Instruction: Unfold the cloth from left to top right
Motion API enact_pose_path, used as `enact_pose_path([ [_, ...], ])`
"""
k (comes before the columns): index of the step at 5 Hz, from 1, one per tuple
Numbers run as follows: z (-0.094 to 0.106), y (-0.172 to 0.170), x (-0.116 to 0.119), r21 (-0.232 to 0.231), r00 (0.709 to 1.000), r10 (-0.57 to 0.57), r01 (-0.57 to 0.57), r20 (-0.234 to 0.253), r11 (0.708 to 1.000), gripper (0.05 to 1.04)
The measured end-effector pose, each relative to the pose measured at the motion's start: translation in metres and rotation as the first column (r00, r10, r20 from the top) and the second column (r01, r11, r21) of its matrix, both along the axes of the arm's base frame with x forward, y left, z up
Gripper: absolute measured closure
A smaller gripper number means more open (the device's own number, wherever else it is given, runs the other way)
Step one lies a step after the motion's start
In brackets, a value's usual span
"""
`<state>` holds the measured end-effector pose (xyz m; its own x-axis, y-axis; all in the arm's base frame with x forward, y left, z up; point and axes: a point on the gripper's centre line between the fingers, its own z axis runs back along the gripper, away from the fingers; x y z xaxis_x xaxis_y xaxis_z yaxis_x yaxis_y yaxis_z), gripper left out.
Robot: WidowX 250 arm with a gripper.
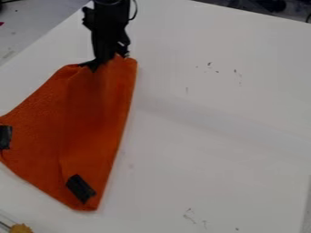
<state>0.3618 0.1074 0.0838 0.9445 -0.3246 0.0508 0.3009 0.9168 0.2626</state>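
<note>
white desk (213, 136). orange cloth (85, 123) at left, two black patches (81, 188) on it. claw (105, 62) pinching its top edge, folds below.

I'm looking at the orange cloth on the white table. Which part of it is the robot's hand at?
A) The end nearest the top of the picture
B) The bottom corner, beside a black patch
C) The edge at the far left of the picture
A: the hand comes down at the upper end of the orange cloth, well away from the black patch near the bottom corner.
</note>
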Motion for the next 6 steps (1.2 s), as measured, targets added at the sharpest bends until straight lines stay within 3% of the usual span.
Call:
enact_pose_path([
  [1,0.001,-0.025,0.011,-0.020,0.999,-0.025,0.026,0.038,0.999,1.027],
  [2,-0.014,-0.037,0.019,-0.064,0.999,-0.023,0.026,0.048,0.998,1.027],
  [5,-0.052,-0.055,0.038,-0.191,0.998,-0.027,0.036,0.050,0.981,1.027],
  [6,-0.053,-0.061,0.039,-0.203,0.998,-0.038,0.049,0.055,0.978,1.027],
])
